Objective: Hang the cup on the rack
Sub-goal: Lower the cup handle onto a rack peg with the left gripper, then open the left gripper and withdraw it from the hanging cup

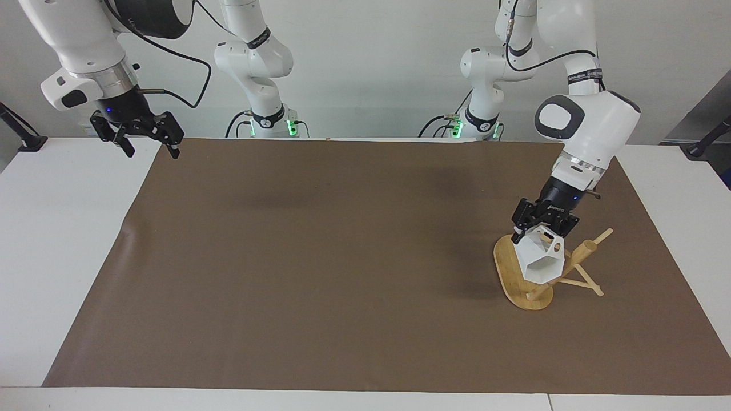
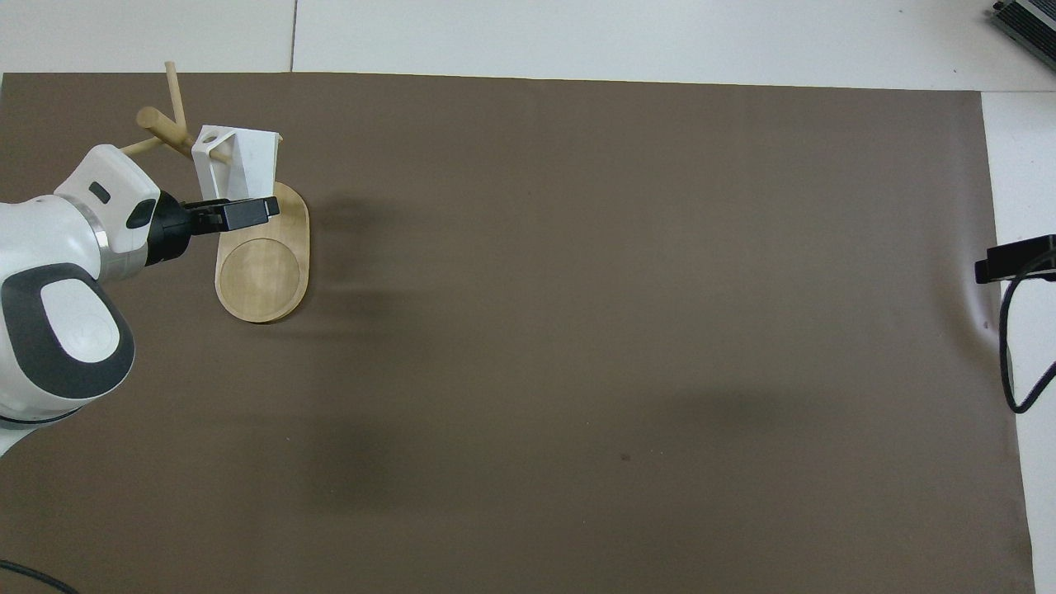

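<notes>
The right tool waits with its fingers spread, raised over the corner of the brown mat at its own arm's end of the tabletop, well apart from the work.

The left tool sits at the top edge of the cup. I cannot tell whether it is pinching the cup or has let go.

The cup hangs tilted just below that tool, over the rack. In the overhead view a peg seems to run through its handle.

The cup looks light, rigid, smooth and chippable. Its flat facets and blocky handle would give firm purchase, and I'd take it by the rim wall away from the handle.

The tool hides the contact at the rim, and the cup hides how far the peg goes in. Only a sliver of the right tool shows from overhead.
</notes>
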Robot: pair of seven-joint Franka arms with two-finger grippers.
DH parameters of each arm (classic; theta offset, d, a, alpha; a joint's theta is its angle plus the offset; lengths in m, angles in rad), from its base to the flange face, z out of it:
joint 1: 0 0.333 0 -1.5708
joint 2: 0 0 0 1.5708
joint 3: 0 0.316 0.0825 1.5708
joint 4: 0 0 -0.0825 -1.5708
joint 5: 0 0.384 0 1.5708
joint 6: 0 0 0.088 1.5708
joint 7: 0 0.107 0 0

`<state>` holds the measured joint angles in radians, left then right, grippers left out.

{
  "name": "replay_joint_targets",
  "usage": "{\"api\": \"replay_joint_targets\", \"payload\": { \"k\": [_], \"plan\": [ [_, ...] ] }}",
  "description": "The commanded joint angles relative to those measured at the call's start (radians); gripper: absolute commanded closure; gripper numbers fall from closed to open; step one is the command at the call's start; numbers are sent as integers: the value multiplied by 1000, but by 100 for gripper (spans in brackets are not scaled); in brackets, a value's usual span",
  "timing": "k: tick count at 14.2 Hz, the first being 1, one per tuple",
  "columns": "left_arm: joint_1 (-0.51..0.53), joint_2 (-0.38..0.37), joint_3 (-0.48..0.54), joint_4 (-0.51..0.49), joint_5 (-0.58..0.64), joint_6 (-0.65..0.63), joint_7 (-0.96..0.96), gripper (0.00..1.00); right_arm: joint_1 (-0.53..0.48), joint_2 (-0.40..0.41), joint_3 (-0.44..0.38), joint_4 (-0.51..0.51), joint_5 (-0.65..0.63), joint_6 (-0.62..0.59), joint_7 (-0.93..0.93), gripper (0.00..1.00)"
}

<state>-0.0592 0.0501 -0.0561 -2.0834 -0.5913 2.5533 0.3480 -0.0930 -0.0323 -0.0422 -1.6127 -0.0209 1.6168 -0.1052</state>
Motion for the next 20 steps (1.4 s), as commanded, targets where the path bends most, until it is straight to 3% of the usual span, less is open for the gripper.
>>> {"api": "replay_joint_targets", "payload": {
  "k": [1, 4, 7, 12, 16, 20],
  "plan": [
    [13, -12, -4, -4, 25, -19, -23, 0, -2, -28, 4, -32, 2, 6, 9, 0],
    [15, -12, 10, 32, 30, -83, -23, 0, -2, -28, 4, -30, 2, 8, 9, 0],
    [36, -42, 32, 106, 189, -217, -23, 0, -2, -28, 4, -32, 2, 6, 9, 0],
    [67, -150, 39, 149, 356, -430, -44, 0, -2, -28, 4, -30, 2, 6, 9, 0],
    [88, -132, 33, 351, 491, -683, -175, 0, -2, -28, 4, -32, 2, 6, 9, 0],
    [75, -121, 35, 391, 515, -749, -178, 0, -2, -28, 4, -30, 2, 6, 9, 0]
  ]
}}
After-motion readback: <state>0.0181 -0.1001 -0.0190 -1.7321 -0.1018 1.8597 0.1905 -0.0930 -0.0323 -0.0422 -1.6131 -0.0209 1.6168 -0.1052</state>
